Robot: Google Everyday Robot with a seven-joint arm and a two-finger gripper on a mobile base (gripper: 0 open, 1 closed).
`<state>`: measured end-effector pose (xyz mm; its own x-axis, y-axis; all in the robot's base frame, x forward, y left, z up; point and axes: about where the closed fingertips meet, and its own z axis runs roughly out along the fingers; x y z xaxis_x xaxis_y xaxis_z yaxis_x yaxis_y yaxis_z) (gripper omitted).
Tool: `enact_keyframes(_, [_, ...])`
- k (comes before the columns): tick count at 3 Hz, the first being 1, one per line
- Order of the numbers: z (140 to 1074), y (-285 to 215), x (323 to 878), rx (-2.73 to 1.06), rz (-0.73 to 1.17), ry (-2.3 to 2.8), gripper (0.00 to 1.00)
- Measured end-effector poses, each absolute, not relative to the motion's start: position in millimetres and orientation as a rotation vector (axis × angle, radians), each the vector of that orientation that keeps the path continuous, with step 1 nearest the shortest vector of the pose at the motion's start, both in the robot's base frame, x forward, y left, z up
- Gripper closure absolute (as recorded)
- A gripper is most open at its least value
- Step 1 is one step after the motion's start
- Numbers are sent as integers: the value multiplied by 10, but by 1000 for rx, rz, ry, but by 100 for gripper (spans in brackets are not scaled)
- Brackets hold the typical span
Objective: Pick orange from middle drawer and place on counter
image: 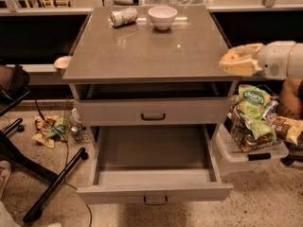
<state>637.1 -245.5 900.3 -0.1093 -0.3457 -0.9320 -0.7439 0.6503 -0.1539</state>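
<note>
The middle drawer (154, 193) is pulled wide open at the bottom of the cabinet, and its grey tray shows nothing inside. The orange is held in my gripper. The counter (142, 48) is the glossy grey-brown top slab. My gripper (236, 61), with yellowish tips on a white arm, hovers at the counter's right edge at the height of the slab, above and to the right of the open drawer.
A white bowl (162, 17) and a tipped can (123, 16) lie at the counter's back. The closed drawer front (153, 111) sits above the open one. A wire basket of snack bags (255, 122) stands to the right. Black chair legs (47, 174) and litter lie to the left.
</note>
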Motion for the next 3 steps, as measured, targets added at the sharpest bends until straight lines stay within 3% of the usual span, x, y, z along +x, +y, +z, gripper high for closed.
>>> enact_keyframes(3, [9302, -1813, 7495, -784, 499, 1707, 100])
